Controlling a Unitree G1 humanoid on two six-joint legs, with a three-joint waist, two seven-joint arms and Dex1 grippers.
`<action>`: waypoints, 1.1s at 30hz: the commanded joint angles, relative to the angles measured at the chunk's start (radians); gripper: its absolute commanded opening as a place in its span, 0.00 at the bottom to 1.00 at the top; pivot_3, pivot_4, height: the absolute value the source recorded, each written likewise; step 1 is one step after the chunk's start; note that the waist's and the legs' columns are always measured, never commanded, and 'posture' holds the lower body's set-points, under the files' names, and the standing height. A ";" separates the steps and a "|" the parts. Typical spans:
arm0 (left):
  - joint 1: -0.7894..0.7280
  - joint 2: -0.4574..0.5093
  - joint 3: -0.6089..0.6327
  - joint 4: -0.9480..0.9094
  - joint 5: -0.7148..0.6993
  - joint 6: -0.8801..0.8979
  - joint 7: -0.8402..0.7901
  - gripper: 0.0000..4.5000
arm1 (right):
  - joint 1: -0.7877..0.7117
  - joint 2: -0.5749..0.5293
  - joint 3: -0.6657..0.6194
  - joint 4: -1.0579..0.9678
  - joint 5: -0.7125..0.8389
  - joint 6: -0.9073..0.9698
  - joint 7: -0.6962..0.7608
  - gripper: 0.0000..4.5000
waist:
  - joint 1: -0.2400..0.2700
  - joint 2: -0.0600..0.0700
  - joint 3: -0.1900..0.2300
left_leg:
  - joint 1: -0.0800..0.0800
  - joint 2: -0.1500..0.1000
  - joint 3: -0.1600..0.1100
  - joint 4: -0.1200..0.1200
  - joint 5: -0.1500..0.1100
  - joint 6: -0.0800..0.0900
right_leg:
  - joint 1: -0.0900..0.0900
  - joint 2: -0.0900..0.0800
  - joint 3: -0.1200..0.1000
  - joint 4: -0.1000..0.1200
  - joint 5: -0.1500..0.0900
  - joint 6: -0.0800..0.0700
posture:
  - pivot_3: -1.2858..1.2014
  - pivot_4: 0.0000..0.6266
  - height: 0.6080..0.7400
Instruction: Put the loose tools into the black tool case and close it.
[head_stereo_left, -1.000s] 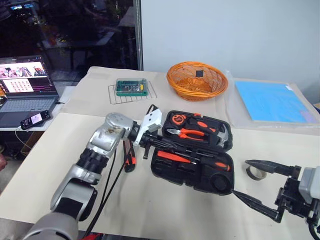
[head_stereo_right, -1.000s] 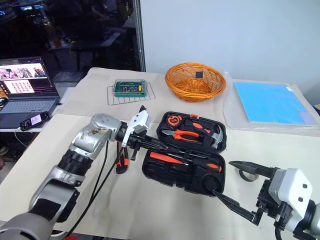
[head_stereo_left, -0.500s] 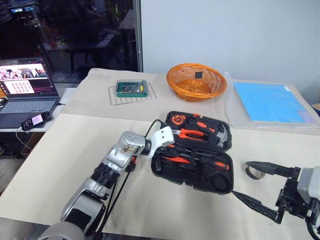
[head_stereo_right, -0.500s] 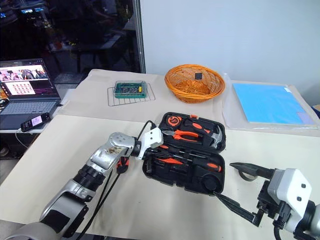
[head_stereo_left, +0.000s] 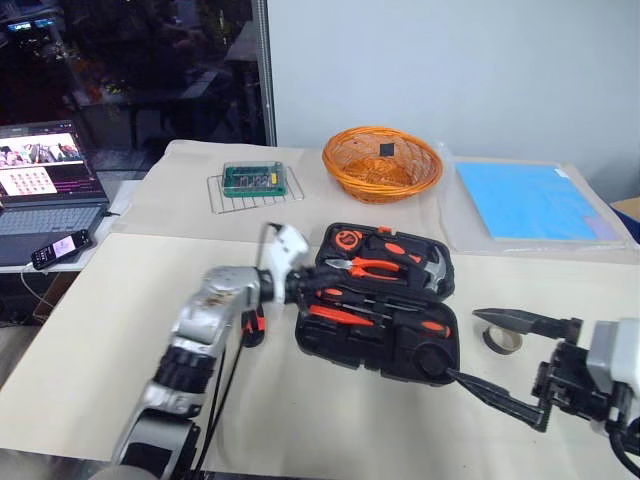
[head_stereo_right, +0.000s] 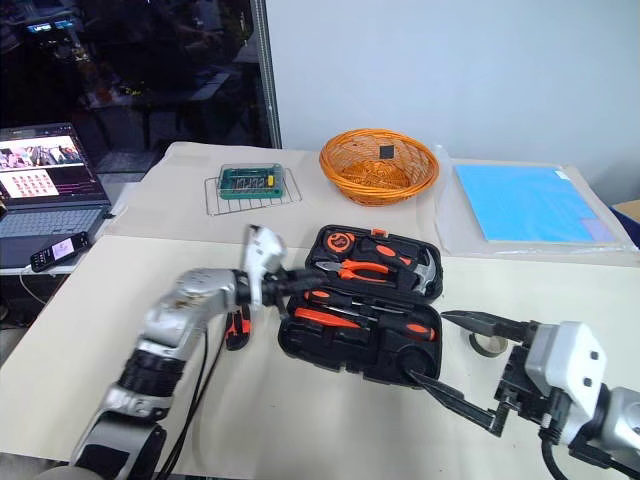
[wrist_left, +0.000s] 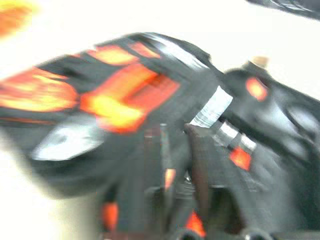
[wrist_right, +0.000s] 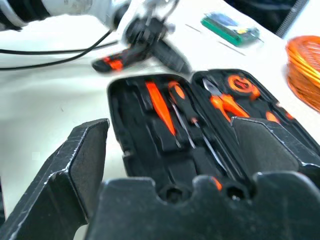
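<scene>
Landmark: orange wicker basket (head_stereo_left: 382, 162), at the far side of the beige table (head_stereo_left: 90, 330); a small dark square object lies inside it. Just beside the basket, toward the window, a green box of bits (head_stereo_left: 252, 178) sits on a wire rack (head_stereo_left: 222, 196). On the basket's other side, a blue sheet (head_stereo_left: 524, 200) lies flat. Well apart from the basket, past the rack, an open laptop (head_stereo_left: 42, 185), screen lit, with a phone (head_stereo_left: 58, 248) in front.

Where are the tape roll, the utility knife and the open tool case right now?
Tape roll (head_stereo_left: 502, 341), left eye view, on its grey rim.
Utility knife (head_stereo_right: 236, 327), right eye view, on its orange-and-black body beside the left arm.
Black tool case (head_stereo_right: 390, 361), right eye view, on the near tray's black moulding.
</scene>
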 joint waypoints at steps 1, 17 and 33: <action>0.095 -0.036 0.114 -0.252 -0.029 0.238 0.218 0.57 | -0.064 -0.032 0.034 0.026 0.029 -0.003 0.018 1.00 | 0.001 0.000 0.000 | 0.000 -0.001 0.000 0.000 0.000 0.000 | 0.001 0.000 0.000 0.000 0.000 0.000 | 0.52 0.24 1.00; 0.282 -0.159 0.043 -0.395 0.138 0.579 0.667 0.93 | -0.319 -0.151 0.146 0.197 0.048 0.012 0.138 1.00 | 0.022 -0.006 0.004 | 0.001 -0.001 0.000 0.000 -0.004 -0.009 | 0.002 0.000 -0.001 0.000 0.001 -0.001 | 0.52 0.24 1.00; 0.187 0.277 -0.007 -0.339 -0.161 0.090 -0.143 0.39 | -0.240 -0.096 0.089 0.162 0.060 0.015 0.115 1.00 | 0.030 -0.006 0.004 | -0.007 -0.001 0.002 -0.002 -0.002 -0.013 | -0.010 0.000 -0.002 0.001 0.004 -0.009 | 0.52 0.24 1.00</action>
